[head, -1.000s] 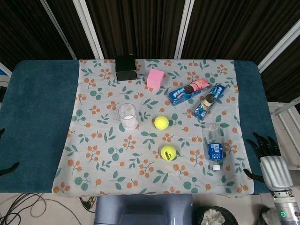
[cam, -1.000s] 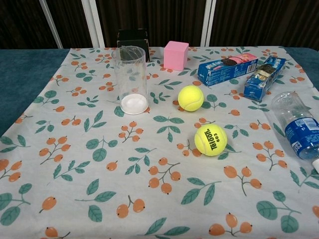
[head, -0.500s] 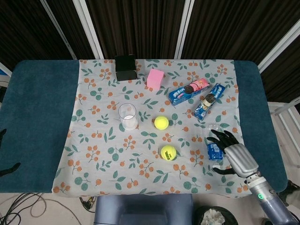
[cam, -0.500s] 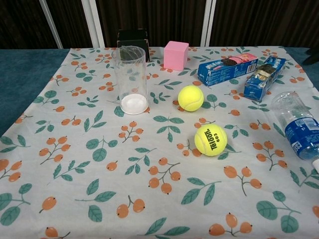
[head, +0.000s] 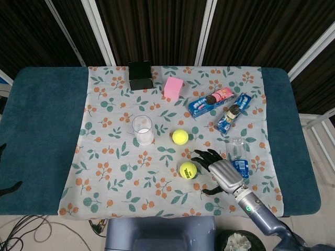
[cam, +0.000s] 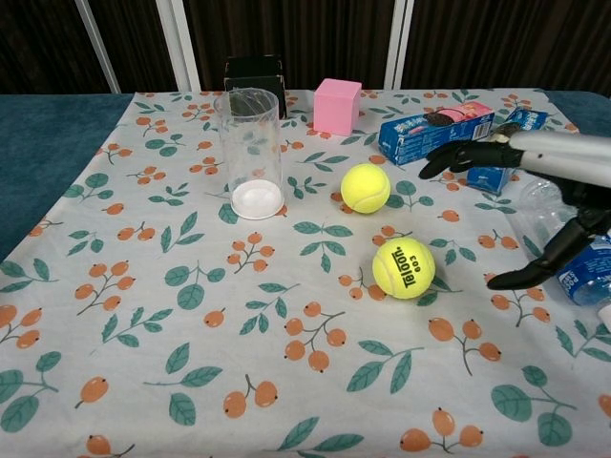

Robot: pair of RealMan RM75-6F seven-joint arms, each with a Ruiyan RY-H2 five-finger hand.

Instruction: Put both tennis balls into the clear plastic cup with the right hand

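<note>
My right hand (head: 222, 172) hovers over the tabletop (head: 42, 130), fingers (cam: 458, 153) spread wide, holding nothing. The near tennis ball (cam: 403, 268) lies just beside them at abt 9 o'clock, not touching; the thumb reaches low at the ball's 3 o'clock. The far tennis ball (cam: 365, 187) sits at 11 o'clock from the near one, and the clear plastic cup (cam: 252, 153) stands upright well apart at 10 o'clock, nothing in it. The near ball reads "Teloon 603". The water bottle (head: 237, 154) label is too small to read. Half a sec ago my hand was over the bottle; it has since slid left toward the ball. Left hand (head: 4, 172): only dark tips at the edge, can't tell its state
</note>
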